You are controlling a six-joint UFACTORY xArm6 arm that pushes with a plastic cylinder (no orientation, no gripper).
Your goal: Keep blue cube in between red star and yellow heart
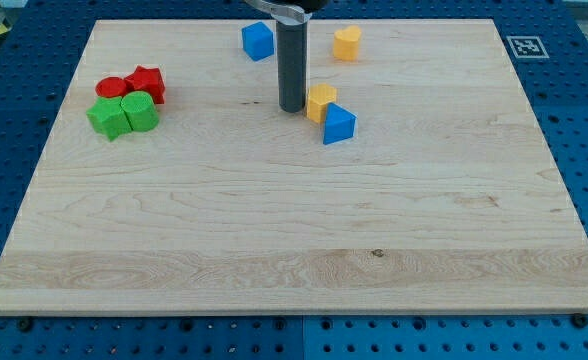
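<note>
The blue cube [258,40] sits near the view's top, left of centre. The red star [148,83] is far off at the view's left, in a cluster. A yellow block [347,43], which looks like the heart, lies right of the blue cube near the top edge. A second yellow block [321,102], shape unclear, sits lower with a blue triangular block [339,125] touching its lower right. My tip [291,108] stands just left of this second yellow block, close to or touching it, and below and right of the blue cube.
A red cylinder [111,88], a green star [105,117] and a green cylinder [140,112] are packed against the red star at the left. The wooden board [294,250] lies on a blue perforated table; a marker tag [525,46] is at the top right.
</note>
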